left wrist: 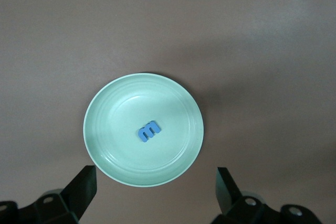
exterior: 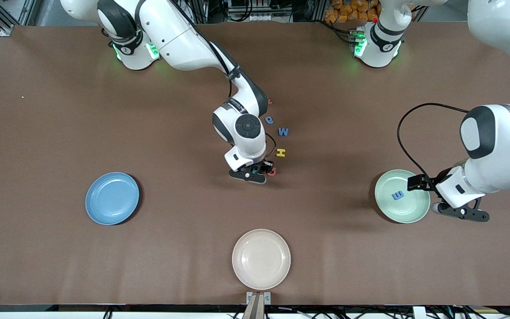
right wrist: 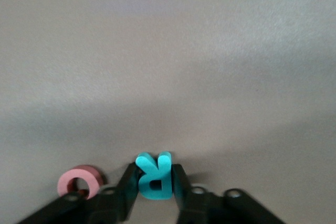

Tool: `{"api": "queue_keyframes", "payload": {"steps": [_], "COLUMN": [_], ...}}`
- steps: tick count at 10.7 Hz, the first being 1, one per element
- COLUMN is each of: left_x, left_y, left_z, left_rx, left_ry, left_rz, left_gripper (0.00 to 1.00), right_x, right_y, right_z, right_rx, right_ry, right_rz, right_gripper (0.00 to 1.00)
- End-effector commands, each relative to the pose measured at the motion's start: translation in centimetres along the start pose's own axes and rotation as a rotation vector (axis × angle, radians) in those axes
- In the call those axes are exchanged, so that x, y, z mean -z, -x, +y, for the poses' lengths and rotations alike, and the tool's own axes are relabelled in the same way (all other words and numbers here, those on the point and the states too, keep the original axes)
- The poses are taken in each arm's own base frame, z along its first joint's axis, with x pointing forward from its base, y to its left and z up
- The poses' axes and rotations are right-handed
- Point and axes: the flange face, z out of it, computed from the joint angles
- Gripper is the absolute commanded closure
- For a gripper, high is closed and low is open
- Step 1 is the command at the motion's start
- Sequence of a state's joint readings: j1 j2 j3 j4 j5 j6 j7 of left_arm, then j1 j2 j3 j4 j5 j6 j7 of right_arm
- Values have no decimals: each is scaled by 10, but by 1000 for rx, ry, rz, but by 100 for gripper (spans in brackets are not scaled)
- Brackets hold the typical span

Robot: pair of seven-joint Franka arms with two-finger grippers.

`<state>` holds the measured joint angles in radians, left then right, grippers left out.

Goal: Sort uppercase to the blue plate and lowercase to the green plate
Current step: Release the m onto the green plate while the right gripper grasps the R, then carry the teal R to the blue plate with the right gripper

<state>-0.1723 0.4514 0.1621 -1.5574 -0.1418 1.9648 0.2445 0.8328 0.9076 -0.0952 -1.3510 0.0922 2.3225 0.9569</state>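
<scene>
My right gripper (exterior: 257, 172) is low at the table's middle, shut on the teal R (right wrist: 154, 177). The red Q (exterior: 272, 171) lies right beside it and shows in the right wrist view (right wrist: 80, 181). The yellow H (exterior: 280, 152), blue W (exterior: 283, 131) and blue e (exterior: 270, 119) lie in a row farther from the front camera. A red piece (exterior: 269, 101) peeks out by the right arm. The yellow h is in plain view. The blue m (exterior: 398, 195) lies in the green plate (exterior: 387, 210). My left gripper (exterior: 461, 213) is open and empty beside that plate (left wrist: 105, 156). The blue plate (exterior: 99, 212) holds nothing.
A cream plate (exterior: 261, 279) sits near the table's front edge at the middle, with nothing in it. The right arm's forearm hangs over the table above the letter row. A black cable loops from the left wrist above the green plate.
</scene>
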Motion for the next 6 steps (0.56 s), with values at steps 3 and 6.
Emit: {"api": "queue_keyframes", "payload": {"steps": [3,6], "left_x": [17,25], "left_y": [4,4], "left_z": [1,11], "left_rx": [2,-6], "left_ry": [22,26], "left_rz": [13,25], "left_gripper": [0,0], "right_x": [34,51], "right_y": [-43,-76], "right_z": [21,46], "right_rx": [-58,-14], "right_ry": [-1,41], "right_rz": [45,84], "right_gripper": [100,100]}}
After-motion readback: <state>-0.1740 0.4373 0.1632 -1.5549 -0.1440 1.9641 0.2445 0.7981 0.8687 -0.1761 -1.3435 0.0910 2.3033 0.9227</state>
